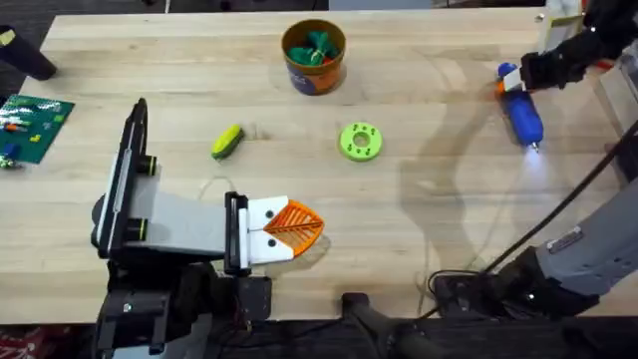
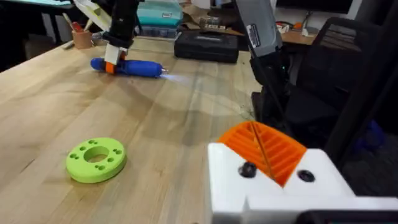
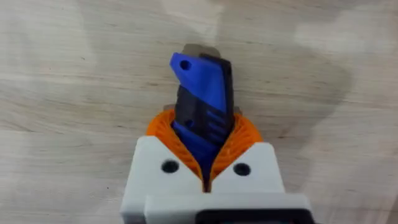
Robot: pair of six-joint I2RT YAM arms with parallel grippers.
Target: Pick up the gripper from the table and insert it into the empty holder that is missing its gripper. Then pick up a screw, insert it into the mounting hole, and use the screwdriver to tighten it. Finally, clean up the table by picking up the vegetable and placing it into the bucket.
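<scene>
Butcher-block table [image 1: 429, 229], pale planks with fine grain, fills the overhead frame; desk clutter sits beyond its far edge in my left wrist view.

Item: screwdriver [image 1: 522, 115], upper right of the overhead frame. Chunky blue plastic cylinder lying flat on the wood, thin tip lit and throwing a small glow onto the planks. My right pincer [image 1: 510, 80] is clenched on its rear end, orange ribbed pads [image 3: 239, 140] pressed to either side of the blue and black cap.

Item: my left pincer [image 1: 309, 227], lower centre, white body with orange pads closed tip to tip, grasping nothing.

Item: vegetable [image 1: 227, 141], left of centre, small yellow-and-green cob, smooth, lying loose on the wood.

Item: bucket [image 1: 313, 58], top centre, round, orange rim over a blue band, green pieces already inside.

Item: green disc [image 1: 360, 141], centre, flat ring with holes.

Risks, as I judge them: my hold sits far back on a long, smooth barrel, so on lifting the tool may droop or twist between the pads; the tip could drag and mark the wood.
</scene>
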